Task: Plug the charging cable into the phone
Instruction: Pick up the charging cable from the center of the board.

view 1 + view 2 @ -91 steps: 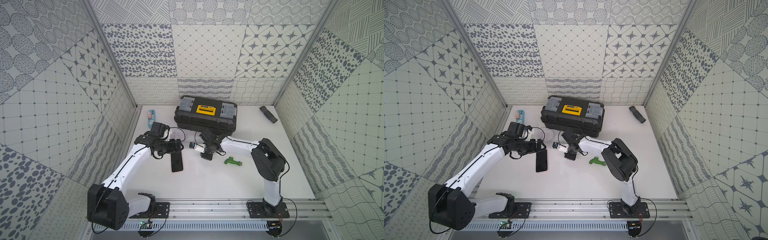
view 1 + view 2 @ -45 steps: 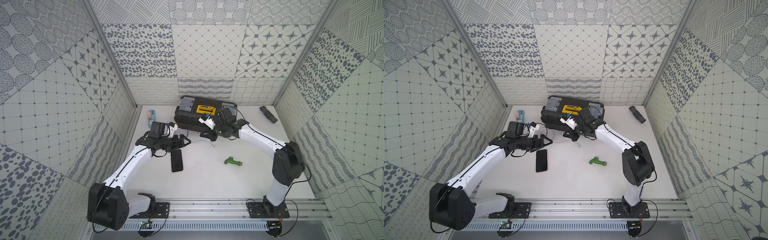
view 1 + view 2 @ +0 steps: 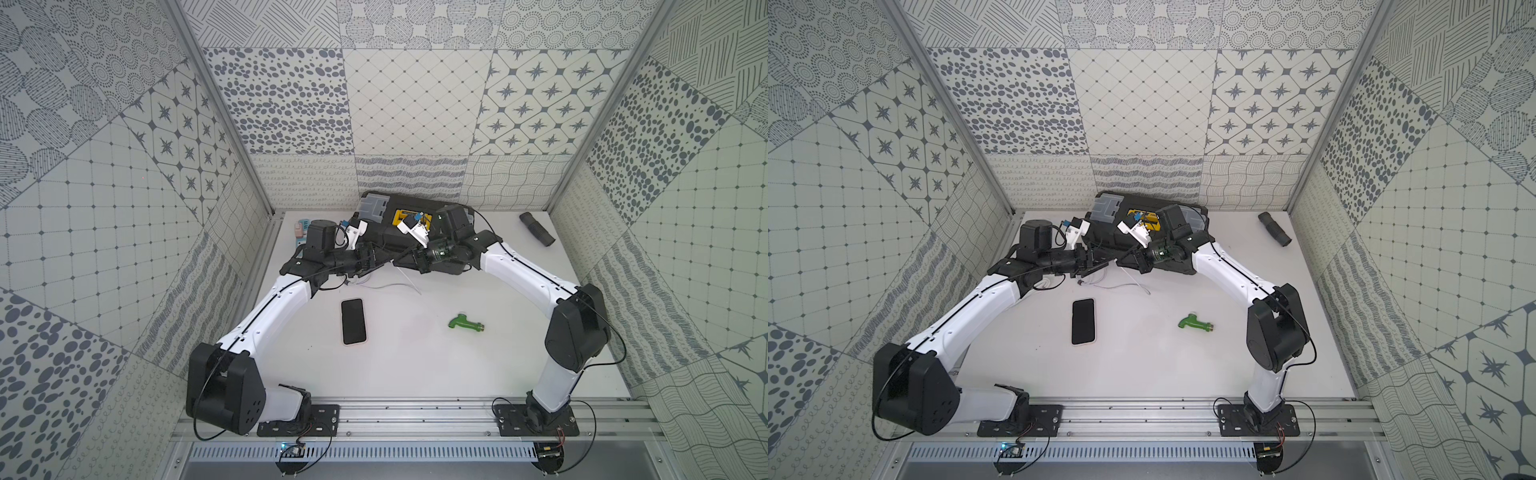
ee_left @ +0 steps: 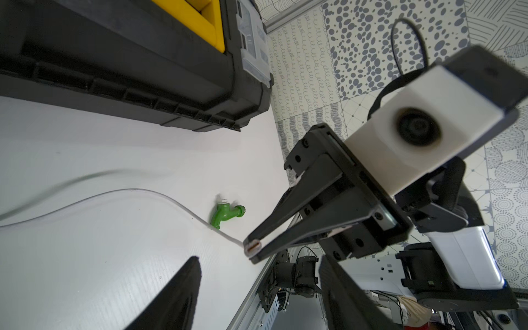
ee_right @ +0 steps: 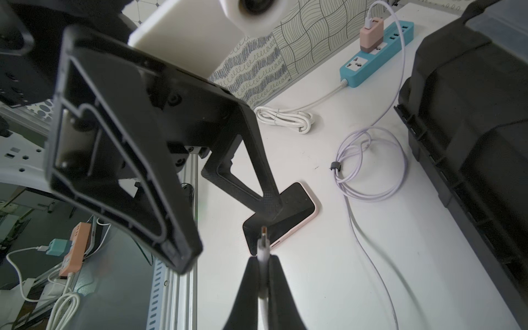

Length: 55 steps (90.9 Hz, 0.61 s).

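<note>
- While the right gripper (image 5: 263,258) is clenched on the slim connector end of the charging cable (image 5: 263,245), the metal tip pokes out past its fingertips, clear of the table (image 3: 415,365).
- Facing it, the left gripper (image 4: 257,263) is released: its fingers (image 4: 177,300) are spread to either side of the held connector and grip nothing.
- Both top views show the two grippers meeting nose to nose just in front of the black toolbox (image 3: 390,239) with the yellow handle.
- From the connector the cable drops to the table and gathers into a loose loop beside the toolbox. It then runs up to the pink adapter (image 5: 371,37) plugged into the teal power strip (image 5: 380,55).
- A bundled white cord (image 5: 285,118) lies near the strip.
- The phone (image 3: 354,321) lies flat, screen up, on the table between the two arms, nearer the base rail than the grippers. The connector is apart from it, so it is not yet plugged in.
- A green fitting (image 3: 465,328) lies on the phone's right, well apart from it.
- A black ribbed tube (image 3: 537,228) rests near the back right corner.
</note>
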Tool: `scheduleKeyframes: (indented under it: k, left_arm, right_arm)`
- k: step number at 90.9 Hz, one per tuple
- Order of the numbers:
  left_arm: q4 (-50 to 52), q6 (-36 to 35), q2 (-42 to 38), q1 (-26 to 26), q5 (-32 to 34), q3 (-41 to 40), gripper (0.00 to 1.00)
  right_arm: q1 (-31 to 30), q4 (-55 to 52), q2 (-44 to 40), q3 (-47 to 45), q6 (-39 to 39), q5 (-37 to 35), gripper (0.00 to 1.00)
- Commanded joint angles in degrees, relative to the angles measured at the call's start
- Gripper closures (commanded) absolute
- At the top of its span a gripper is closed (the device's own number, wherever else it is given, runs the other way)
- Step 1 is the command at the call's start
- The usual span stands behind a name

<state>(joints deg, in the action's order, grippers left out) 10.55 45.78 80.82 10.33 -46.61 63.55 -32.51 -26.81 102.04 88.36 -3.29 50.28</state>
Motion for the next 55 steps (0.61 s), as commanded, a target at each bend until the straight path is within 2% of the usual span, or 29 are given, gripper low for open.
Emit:
scheduleKeyframes:
  k: [1,13,22,30,55]
  left_arm:
    - [-10.02,4.82,1.59,0.94,-6.04,1.17,0.41]
    - [-11.02,5.2,1.81,1.06,-7.5,0.22,0.49]
    - [-11.58,5.63,1.89,1.05,-7.57,-0.26,0.6]
    - [-11.45,5.81,2.24,1.08,-7.55,-0.12,0.63]
    - [-13.13,7.1,2.76,0.79,-7.52,0.08,0.83]
  right_arm:
    - [-0.17,1.14,-0.83,1.78,1.1,2.0,1.0]
    - [-0.01,1.14,-0.05,2.74,2.4,3.25,1.0]
    - [0.08,1.12,0.25,3.13,2.88,3.37,1.0]
    - [0.17,1.11,0.5,3.29,3.19,3.54,1.0]
    - [0.17,1.14,0.7,3.4,3.63,4.04,1.0]
